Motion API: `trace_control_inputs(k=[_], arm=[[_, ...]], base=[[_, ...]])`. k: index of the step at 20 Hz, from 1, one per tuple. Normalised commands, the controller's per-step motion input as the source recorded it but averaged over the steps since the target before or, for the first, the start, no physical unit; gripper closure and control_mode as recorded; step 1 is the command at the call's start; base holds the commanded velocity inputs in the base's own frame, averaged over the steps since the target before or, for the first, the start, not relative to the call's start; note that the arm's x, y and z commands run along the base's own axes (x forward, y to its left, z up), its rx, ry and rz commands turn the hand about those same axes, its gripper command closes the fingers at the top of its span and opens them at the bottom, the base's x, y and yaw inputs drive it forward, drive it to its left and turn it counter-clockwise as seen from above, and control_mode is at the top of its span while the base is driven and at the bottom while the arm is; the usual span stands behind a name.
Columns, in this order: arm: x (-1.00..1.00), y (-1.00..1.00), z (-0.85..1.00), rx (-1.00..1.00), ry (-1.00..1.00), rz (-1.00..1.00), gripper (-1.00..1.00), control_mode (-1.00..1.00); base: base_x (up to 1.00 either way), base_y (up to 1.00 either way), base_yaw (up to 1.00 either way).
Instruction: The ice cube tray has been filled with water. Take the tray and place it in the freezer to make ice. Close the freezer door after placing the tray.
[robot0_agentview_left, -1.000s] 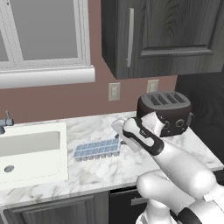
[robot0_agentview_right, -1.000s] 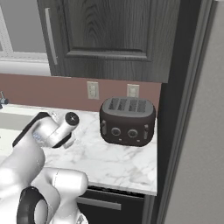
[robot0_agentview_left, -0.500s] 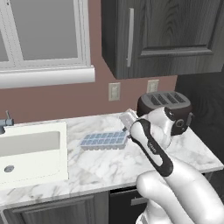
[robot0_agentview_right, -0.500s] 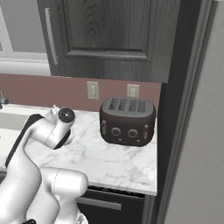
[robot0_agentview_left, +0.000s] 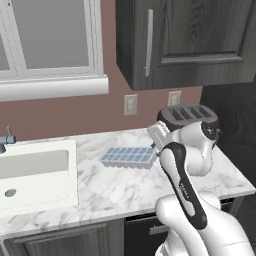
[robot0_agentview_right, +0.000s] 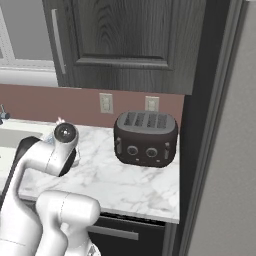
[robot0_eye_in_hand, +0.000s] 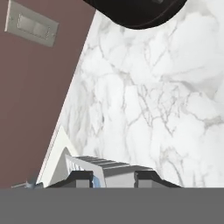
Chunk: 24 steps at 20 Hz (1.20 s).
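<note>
Tray (robot0_agentview_left: 128, 157) sitting above the marble counter (robot0_agentview_left: 115, 187), between the sink (robot0_agentview_left: 35, 172) and the toaster (robot0_agentview_left: 189, 117), long side running left-right, blue water (robot0_agentview_left: 122, 156) in the cells. Whether lifted clear or still resting on the marble, can't tell. Right end tucked in by the white hand. From the hand camera: tray end (robot0_eye_in_hand: 107, 170) right between the two dark fingertips (robot0_eye_in_hand: 78, 178), gripper (robot0_eye_in_hand: 114, 180) clamped on that short end, jaws part-way apart with the tray wall between them. So, grasping the tray.

Toaster dark and rounded, four slots on top, knobs on the front (robot0_agentview_right: 146, 139), standing near the back wall under two wall outlets (robot0_agentview_right: 105, 103). Dark wood cabinet (robot0_agentview_left: 185, 40) overhead with a long pale handle. Window (robot0_agentview_left: 50, 40) above the sink. Grey panel (robot0_agentview_right: 225, 150) along the right edge of the right base view.
</note>
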Motion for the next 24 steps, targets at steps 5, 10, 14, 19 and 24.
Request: trace_control_inputs(k=[5, 10, 14, 19, 24], arm=[[-0.65, -0.03, 0.61, -0.01, -0.10, -0.12, 1.00, -1.00], [-0.53, -0.13, 0.70, 0.00, -0.01, -0.10, 1.00, -1.00], [-0.64, -0.14, 0.44, 0.00, 0.00, -0.06, 1.00, -1.00], [-0.68, -0.08, 0.09, -0.02, -0.04, -0.07, 1.00, -1.00], [-0.71, -0.15, 0.15, -0.02, -0.07, -0.12, 1.00, -1.00]], base=[[0.00, 0.00, 0.00], [0.00, 0.00, 0.00], [0.00, 0.00, 0.00], [0.00, 0.00, 0.00], [0.00, 0.00, 0.00]])
